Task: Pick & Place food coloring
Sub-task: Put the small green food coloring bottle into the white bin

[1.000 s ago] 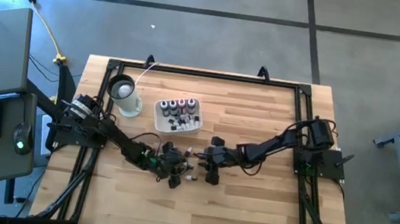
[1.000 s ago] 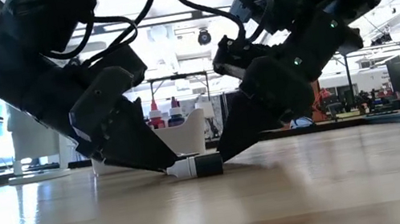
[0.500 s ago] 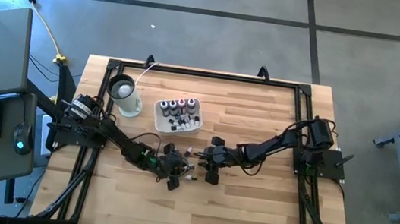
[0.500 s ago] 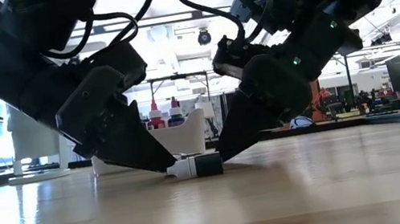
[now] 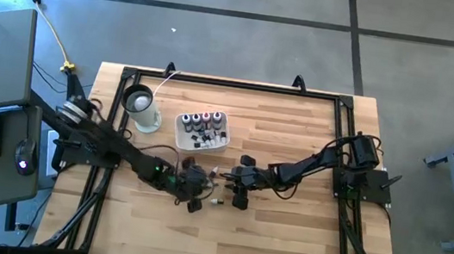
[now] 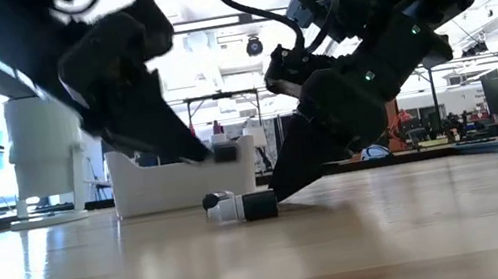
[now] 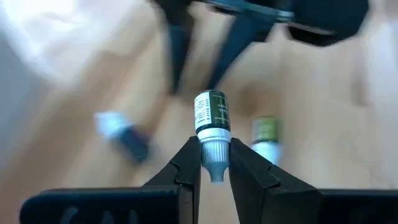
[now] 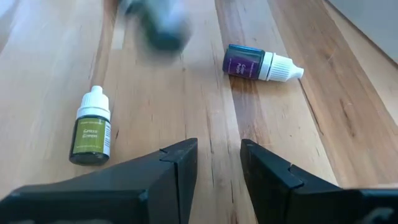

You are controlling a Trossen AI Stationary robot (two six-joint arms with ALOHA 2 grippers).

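Wooden bench (image 5: 295, 135) with black frame rails, grey floor around it, a desk with keyboard at far left. White cup (image 5: 147, 115) with dark round top stands at the bench's back left; just right of it the white square tray (image 5: 182, 140) holds several upright food coloring bottles (image 5: 204, 122) with dark caps. Left gripper (image 7: 215, 163) is lifted off the bench just in front of the tray, fingers (image 7: 186, 167) clamped on the white cap of a green-labelled bottle (image 7: 211, 112); label text too small to read. Low view shows that gripper (image 6: 201, 153) raised at tray-rim height. Loose bottles lie on the bench between the two grippers: one white-capped with a dark body (image 6: 240, 206). Right gripper (image 8: 215, 163) is down close to the bench, right of the left one, fingers (image 8: 180, 163) parted and empty. Ahead of it lie a green bottle (image 8: 92, 132), label reading roughly "Green", second line unclear, and a purple bottle (image 8: 255, 63) on its side, white tip, label unreadable
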